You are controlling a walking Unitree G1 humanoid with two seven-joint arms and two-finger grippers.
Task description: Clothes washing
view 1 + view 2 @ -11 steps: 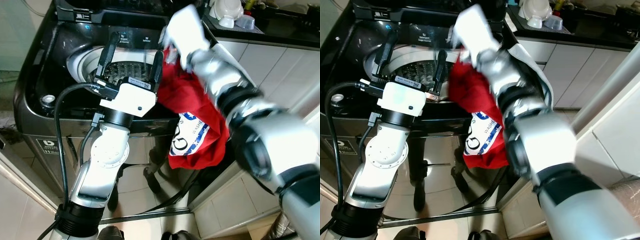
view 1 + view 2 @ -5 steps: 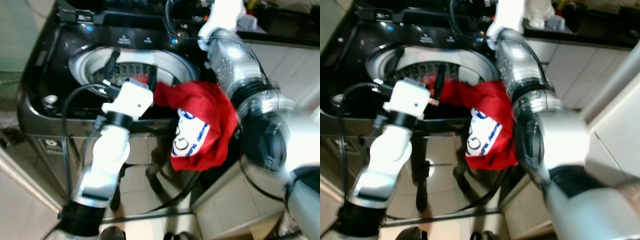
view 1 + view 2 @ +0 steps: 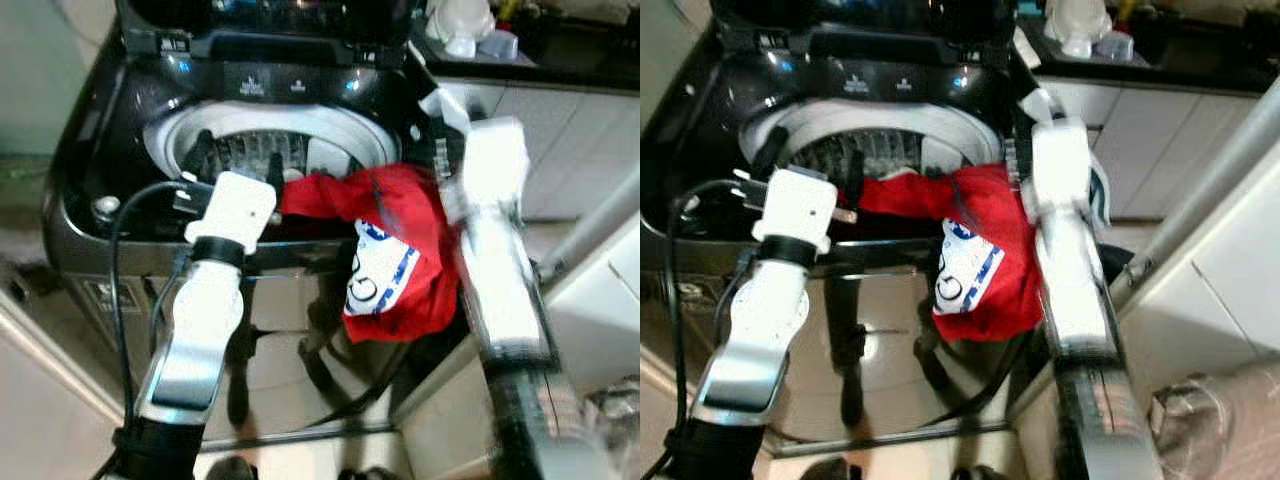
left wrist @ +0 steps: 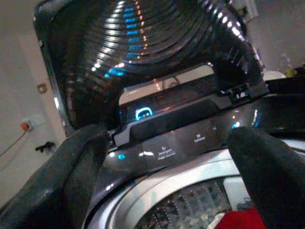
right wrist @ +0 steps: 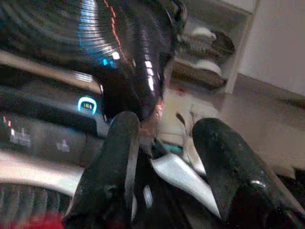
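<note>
A red garment point(image 3: 405, 215) with a white and blue print is draped over the front right rim of the dark top-loading washer point(image 3: 95, 200). One end lies toward the drum point(image 3: 330, 130) and the rest hangs down the front. My left gripper point(image 3: 238, 160) hovers open over the drum's front, just left of the garment; in its wrist view a red corner point(image 4: 238, 222) lies below its spread fingers point(image 4: 71, 176). My right gripper point(image 5: 164, 138) is open by the washer's right rear corner, holding nothing.
The washer lid point(image 4: 143, 43) stands raised behind the lit control panel point(image 3: 270, 80). A counter with white dishes point(image 3: 465, 25) and white cabinets point(image 3: 570, 130) flank the right side. A pale cloth point(image 3: 1095, 195) lies behind my right arm. Glossy tiled floor lies in front.
My right arm has swung back from the washer's rear to its right side, and its wrist now stands just right of the garment. The red garment has settled onto the rim. My left gripper has moved lower and back toward the drum's front.
</note>
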